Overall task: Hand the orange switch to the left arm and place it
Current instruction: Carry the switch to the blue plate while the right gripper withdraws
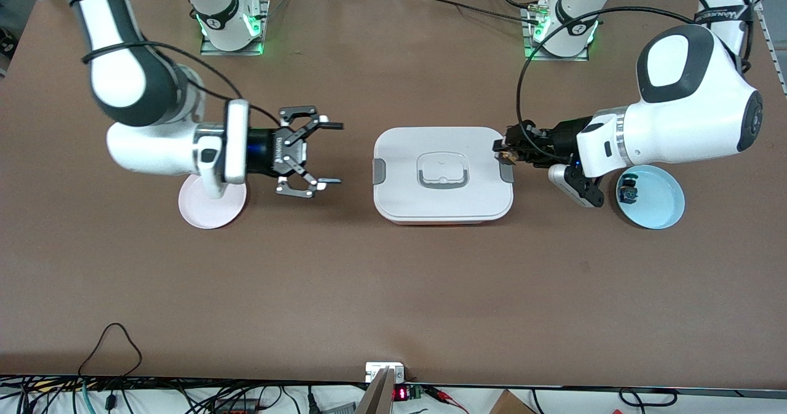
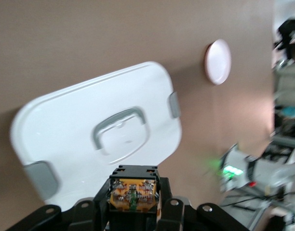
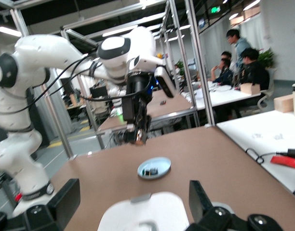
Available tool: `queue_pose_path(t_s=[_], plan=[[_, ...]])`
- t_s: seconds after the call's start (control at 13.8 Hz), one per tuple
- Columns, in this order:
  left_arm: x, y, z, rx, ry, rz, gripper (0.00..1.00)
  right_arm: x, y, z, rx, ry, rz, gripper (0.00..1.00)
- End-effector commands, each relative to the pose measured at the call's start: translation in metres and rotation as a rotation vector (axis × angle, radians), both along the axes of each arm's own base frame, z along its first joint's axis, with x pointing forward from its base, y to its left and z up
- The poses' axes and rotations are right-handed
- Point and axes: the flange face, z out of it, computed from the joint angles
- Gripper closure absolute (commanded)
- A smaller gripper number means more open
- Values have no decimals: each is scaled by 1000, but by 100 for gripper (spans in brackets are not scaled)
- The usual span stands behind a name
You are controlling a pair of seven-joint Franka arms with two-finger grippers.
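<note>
While clamped in the left pincer [image 1: 501, 151] at center-right of frame, orange switch [image 1: 502, 154] shows an orange-tan body over box [image 1: 442, 174] edge. Right pincer [image 1: 324, 152] is spread apart at center-left; blue dish [image 1: 661, 208] at right holds a blue switch [image 1: 628, 191].

A wide brown table top [image 1: 393, 291] fills most of the scene, matte and evenly lit. Along its edge nearest the front camera, black cables [image 1: 110, 346] loop over a white floor strip, next to a small unit with a red digital display [image 1: 401, 393]. Silver aluminium framing [image 3: 186, 62] rises around the table. The room is an open lab or office with long ceiling strip lights [image 3: 113, 32] and a green sign [image 3: 215, 9] high up. At white desks [image 3: 220, 98] a few people [image 3: 239, 62] sit and stand, with a green plant [image 3: 266, 57] near them. A nearer white desk [image 3: 268, 144] holds cables and a red tool [image 3: 286, 161].
</note>
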Motion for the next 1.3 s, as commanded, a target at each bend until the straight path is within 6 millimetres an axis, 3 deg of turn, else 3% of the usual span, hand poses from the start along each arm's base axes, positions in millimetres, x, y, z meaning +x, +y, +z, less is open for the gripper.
queue_pose_path(t_s=[0.0, 0.29, 0.51, 0.65, 0.72, 0.94, 1.23], plan=[[0, 34, -7, 103, -83, -205, 91, -5, -30, -3, -80, 35, 43, 0], [-1, 71, -26, 289, -168, -530, 91, -6, -56, -8, -261, 244, 46, 0], [6, 124, -49, 361, -200, -828, 90, -8, -67, -7, -395, 420, -2, 0], [14, 163, -75, 352, -201, -1030, 90, -7, -75, -5, -539, 556, -73, 0], [15, 183, -87, 341, -193, -1071, 90, -3, -78, 3, -593, 608, -119, 0], [-1, 226, -125, 385, -107, -1145, 90, -5, -82, 0, -701, 858, -249, 0], [-18, 287, -182, 428, -232, -1233, 91, -13, -98, -13, -970, 1096, -460, 0]])
